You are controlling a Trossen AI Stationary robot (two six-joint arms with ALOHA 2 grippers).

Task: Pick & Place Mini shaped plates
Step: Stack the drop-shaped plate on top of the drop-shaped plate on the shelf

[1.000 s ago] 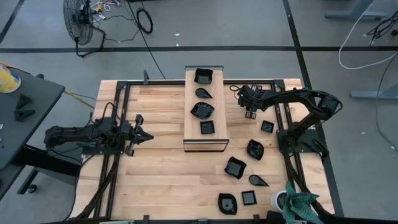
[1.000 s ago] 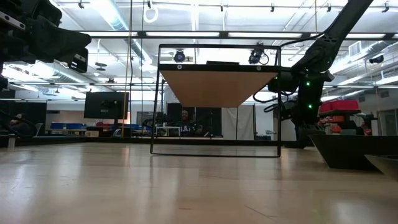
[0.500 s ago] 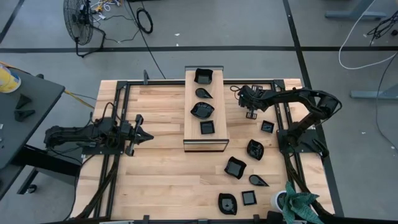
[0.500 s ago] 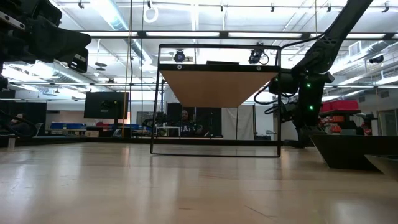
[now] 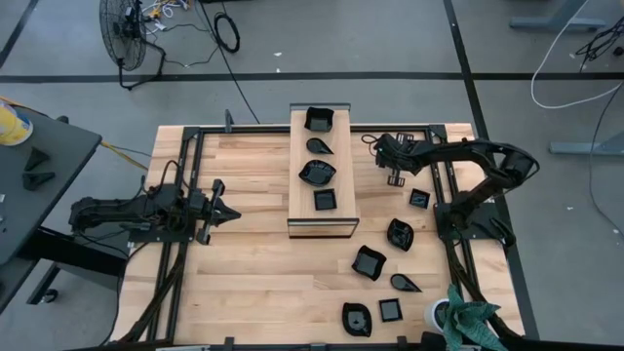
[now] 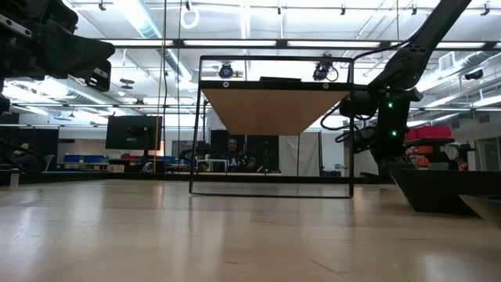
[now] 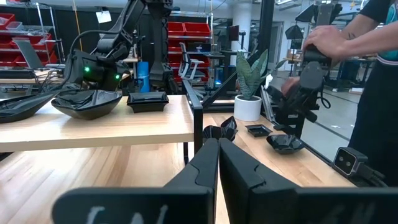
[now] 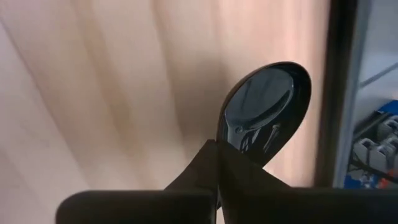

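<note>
Mini shaped plates, small glossy black dishes, are split between two places: four sit in a row on the long light wooden board [image 5: 321,175] at the table's centre, and others lie scattered on the wooden table [image 5: 253,273] on the right side. The right gripper [image 5: 395,175] hangs just right of the board, its fingers pinched together on the narrow end of a black teardrop dish [image 8: 264,106]. The left gripper [image 5: 226,213] rests at the table's left side, fingers closed, holding nothing.
</note>
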